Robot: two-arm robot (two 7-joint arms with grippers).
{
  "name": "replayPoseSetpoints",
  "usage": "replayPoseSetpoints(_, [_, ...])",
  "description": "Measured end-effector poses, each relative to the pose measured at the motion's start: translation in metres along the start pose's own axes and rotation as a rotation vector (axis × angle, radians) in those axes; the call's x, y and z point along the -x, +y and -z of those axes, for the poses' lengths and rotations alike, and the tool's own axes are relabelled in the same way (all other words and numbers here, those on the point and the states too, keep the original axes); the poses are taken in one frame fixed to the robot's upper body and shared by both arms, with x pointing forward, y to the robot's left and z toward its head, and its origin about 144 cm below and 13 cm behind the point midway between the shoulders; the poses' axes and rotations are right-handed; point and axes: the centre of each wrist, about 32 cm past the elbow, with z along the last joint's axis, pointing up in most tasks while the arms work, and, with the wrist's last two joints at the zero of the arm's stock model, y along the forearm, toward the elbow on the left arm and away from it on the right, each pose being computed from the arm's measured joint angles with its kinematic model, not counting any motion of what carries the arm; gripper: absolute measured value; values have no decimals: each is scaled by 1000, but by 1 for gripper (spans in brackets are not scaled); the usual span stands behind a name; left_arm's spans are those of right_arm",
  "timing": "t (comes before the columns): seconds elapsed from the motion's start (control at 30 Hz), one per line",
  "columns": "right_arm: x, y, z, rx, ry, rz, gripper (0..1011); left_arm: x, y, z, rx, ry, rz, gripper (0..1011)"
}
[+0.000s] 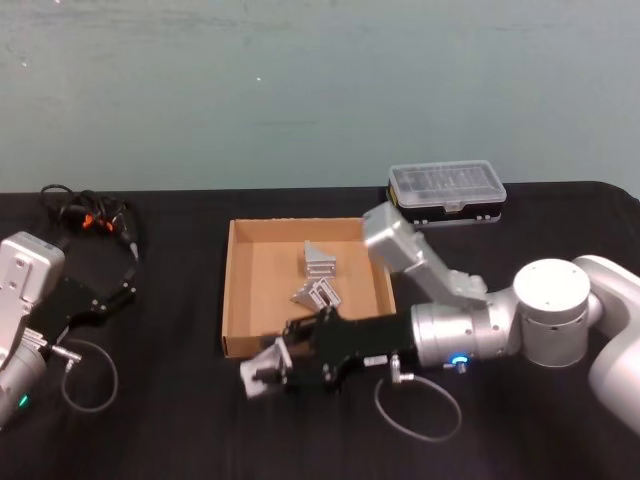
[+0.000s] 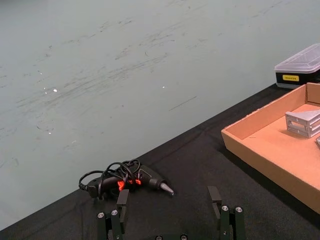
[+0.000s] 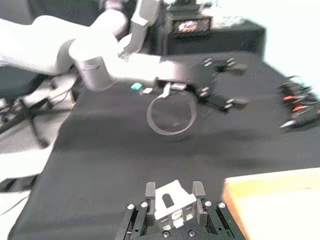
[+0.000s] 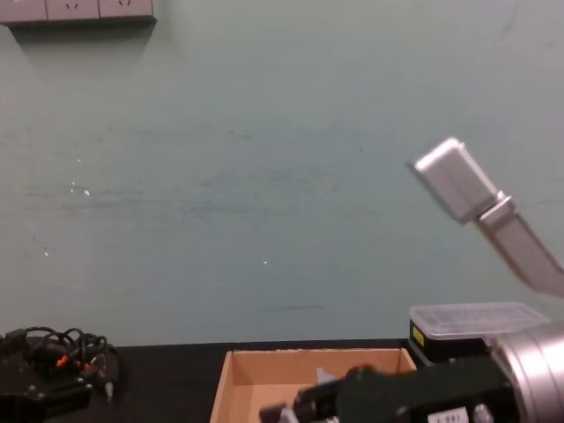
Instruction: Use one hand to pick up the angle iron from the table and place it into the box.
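Gripping a small silvery metal angle iron point(image 1: 262, 363) between its black fingers point(image 3: 150, 192), the right gripper point(image 1: 268, 375) of the bulky black-and-silver right arm sits low over the flat matte black table point(image 1: 170, 420), just outside the near wall of the wide shallow tan cardboard box point(image 1: 237, 287), close to its near left corner. In the right wrist view the pale bracket point(image 3: 172, 202) is pinched between the two fingertips, one pad on each side of it, with the box's tan edge point(image 3: 272, 192) just beside the gripper.

Inside the box lie more silvery angle irons point(image 1: 320, 259), one group toward the far wall and another point(image 1: 314, 293) nearer the middle of the floor. A small black case with a clear plastic lid point(image 1: 447, 194) stands beyond the box's far right corner.

The left gripper point(image 2: 170, 212) is parked at the table's left side, well apart from the box, its fingers spread wide with bare table between them. A black handheld tool wrapped in black cable with orange marks point(image 2: 125, 180) lies just ahead of it, near the table's far left edge. A thin loop of grey cable point(image 1: 418, 412) hangs from the right wrist above the table.
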Motion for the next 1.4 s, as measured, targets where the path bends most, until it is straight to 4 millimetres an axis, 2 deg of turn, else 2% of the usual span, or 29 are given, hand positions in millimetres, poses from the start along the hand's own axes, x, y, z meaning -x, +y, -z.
replayPoseSetpoints(0.3, [-2,-15,2,-103,11,168,447,0,0,0,0,0,0,1000])
replayPoseSetpoints(0.57, [-17,-18,4,-145,51,298,447,0,0,0,0,0,0,1000])
replayPoseSetpoints(0.93, [-45,3,3,-157,116,369,447,0,0,0,0,0,0,1000])
replayPoseSetpoints(1.4, [-57,29,-12,3,210,389,447,0,0,0,0,0,0,1000])
